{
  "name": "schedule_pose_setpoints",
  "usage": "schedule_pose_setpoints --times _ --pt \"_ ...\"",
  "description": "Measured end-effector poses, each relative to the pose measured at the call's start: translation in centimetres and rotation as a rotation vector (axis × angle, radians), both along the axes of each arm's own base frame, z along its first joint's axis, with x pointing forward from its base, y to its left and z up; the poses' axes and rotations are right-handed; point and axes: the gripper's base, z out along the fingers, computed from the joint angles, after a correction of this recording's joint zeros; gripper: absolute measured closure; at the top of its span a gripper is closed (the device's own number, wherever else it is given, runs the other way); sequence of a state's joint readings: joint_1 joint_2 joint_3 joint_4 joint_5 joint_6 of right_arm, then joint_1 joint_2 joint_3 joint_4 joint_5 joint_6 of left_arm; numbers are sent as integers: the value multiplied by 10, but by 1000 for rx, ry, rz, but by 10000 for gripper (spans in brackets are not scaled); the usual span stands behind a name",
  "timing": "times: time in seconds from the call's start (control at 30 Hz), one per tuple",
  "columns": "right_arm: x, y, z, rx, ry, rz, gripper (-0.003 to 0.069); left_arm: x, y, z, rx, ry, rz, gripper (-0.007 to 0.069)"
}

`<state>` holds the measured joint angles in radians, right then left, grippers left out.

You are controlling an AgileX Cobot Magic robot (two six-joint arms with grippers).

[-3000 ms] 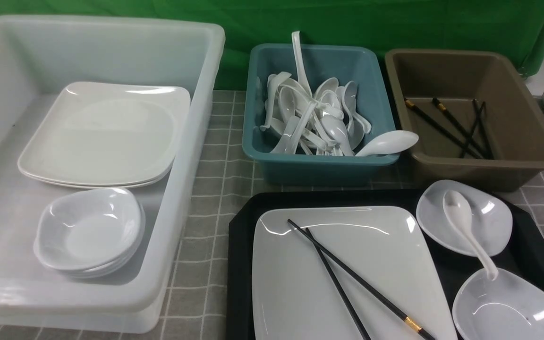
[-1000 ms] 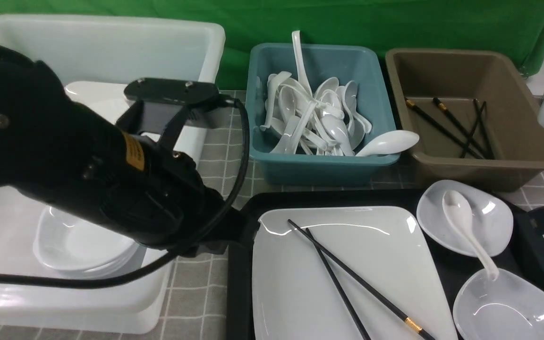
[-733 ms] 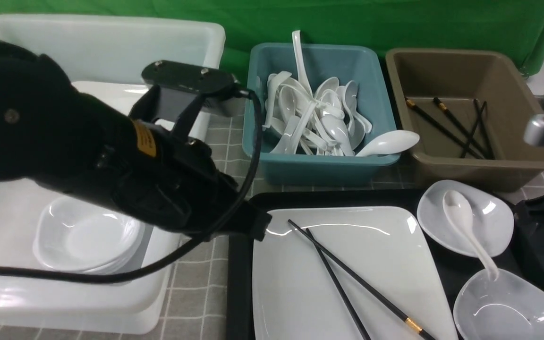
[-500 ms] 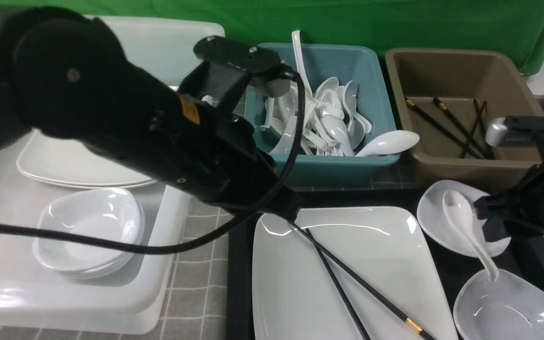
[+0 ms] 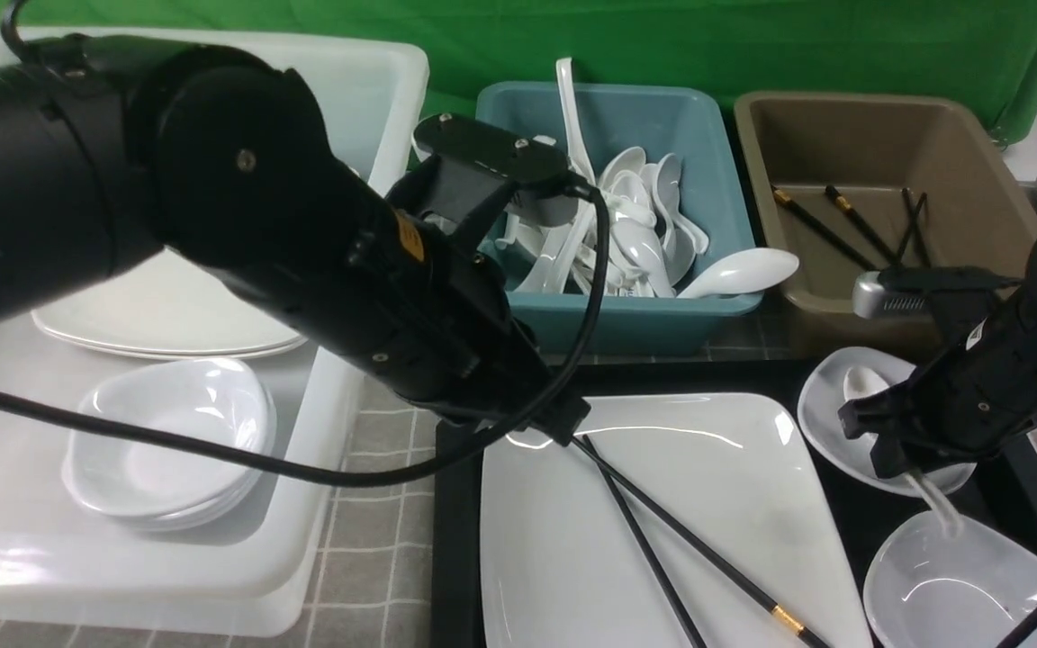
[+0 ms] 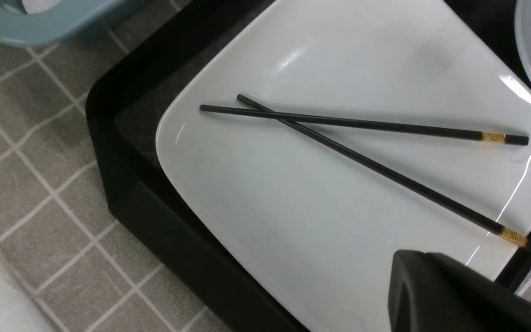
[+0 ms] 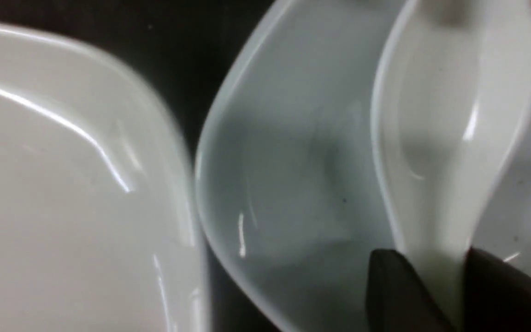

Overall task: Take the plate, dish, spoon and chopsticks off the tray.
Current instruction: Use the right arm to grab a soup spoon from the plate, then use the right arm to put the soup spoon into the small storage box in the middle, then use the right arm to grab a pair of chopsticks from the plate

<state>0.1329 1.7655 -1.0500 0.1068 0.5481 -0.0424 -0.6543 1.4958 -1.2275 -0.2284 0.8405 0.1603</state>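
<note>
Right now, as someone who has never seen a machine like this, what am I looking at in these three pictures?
It is a robot with two black arms, each ending in a two-fingered gripper. The wide picture looks forward from between the arms; the other two come from cameras on the wrists. On the checked cloth sits a black tray holding a large white plate with crossed chopsticks on it, and two small dishes with a spoon lying across them. To the left stands a white tub of plates, and behind stand a teal tub of spoons and a brown tub of chopsticks. The left gripper is shut, holding nothing, above the plate's far corner. The right gripper appears to pinch the spoon's handle between its fingers.
</note>
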Motion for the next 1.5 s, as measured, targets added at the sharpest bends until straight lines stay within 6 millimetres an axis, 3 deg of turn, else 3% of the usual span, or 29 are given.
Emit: schedule_pose_setpoints --times 0.13,0.27,0.4,0.43,0.47,0.5,0.6,0.83,0.93,1.07,1.13,1.23,1.27,1.3,1.33,1.37,1.4,1.5 --pt "-13 6 23 23 11 13 468 -1 0 0 6 7 -4 626" --pt "-37 24 62 65 -26 74 468 -1 1 -1 11 20 26 626" --pt "-36 54 104 118 -175 159 468 6 2 2 6 -41 68 626" --pt "-37 55 104 118 -173 162 468 6 2 2 2 -48 70 626" --pt "-21 67 127 141 -257 187 468 12 0 6 -43 -122 84 626" --pt "-11 73 136 151 -295 192 468 15 -2 9 -70 -160 91 626" --pt "24 86 149 172 -367 191 468 24 -7 20 -170 -286 119 626" --pt "94 111 157 200 -476 192 455 33 -11 34 -290 -430 149 624" --pt "104 114 152 197 -461 195 376 33 -11 34 -292 -430 152 624" --pt "98 113 156 176 -396 216 149 33 -11 34 -312 -407 182 624" --pt "89 109 162 149 -357 240 124 33 -10 33 -308 -393 187 624" --pt "70 101 178 97 -288 293 188 30 -9 28 -273 -323 197 624" --pt "55 96 190 71 -245 320 289 28 -8 23 -222 -249 201 624" --pt "48 93 195 65 -233 329 344 27 -8 21 -192 -217 201 624" --pt "33 88 210 60 -237 341 460 26 -7 17 -133 -148 206 624" --pt "33 88 209 59 -233 341 477 26 -7 17 -123 -139 205 624" --pt "13 81 225 68 -261 344 575 26 -8 10 -52 -45 216 624" --pt "-18 74 229 82 -250 358 617 26 -9 4 31 57 217 624"
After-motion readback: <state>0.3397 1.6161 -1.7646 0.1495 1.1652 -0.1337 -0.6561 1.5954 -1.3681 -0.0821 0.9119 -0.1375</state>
